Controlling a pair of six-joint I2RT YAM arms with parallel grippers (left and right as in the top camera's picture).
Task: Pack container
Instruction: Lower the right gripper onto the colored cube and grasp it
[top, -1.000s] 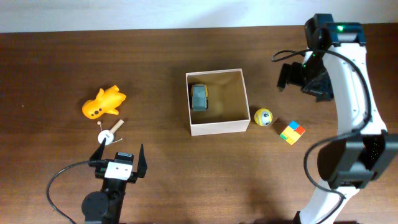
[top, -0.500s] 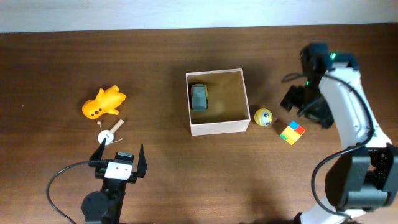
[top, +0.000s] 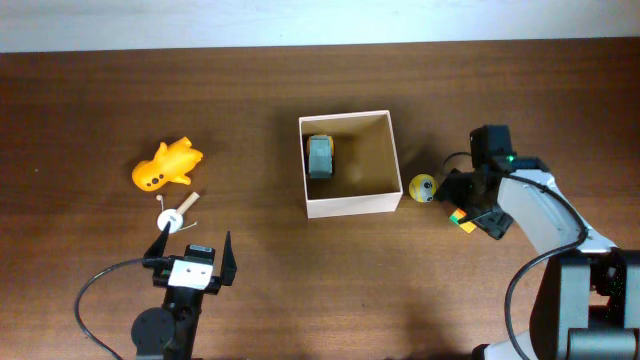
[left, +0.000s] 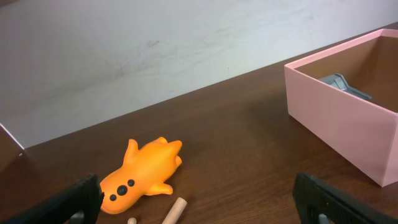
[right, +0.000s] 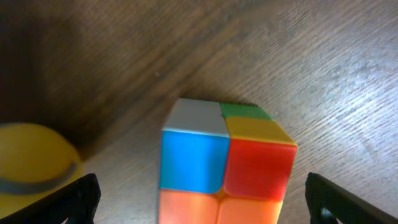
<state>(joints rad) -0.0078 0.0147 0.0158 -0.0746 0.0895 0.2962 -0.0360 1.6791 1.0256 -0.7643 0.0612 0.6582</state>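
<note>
The container (top: 349, 206) is a square white-walled box with a tan inside at the table's middle; a grey toy car (top: 320, 156) lies in its left part. It also shows in the left wrist view (left: 336, 118). My right gripper (top: 466, 205) is open and low over a small colour cube (top: 459, 217), its fingers on either side of the cube (right: 224, 162) without touching it. A yellow ball (top: 423, 187) lies just left of the cube. My left gripper (top: 192, 252) is open and empty near the front left.
An orange seal-like toy (top: 165, 165) lies at the left, also in the left wrist view (left: 142, 171). A small wooden peg with a white disc (top: 176, 214) lies just below it. A pale wall runs along the table's back edge.
My right arm has swung from out to the right of the box forward and down, onto the colour cube. The left arm has not moved.
</note>
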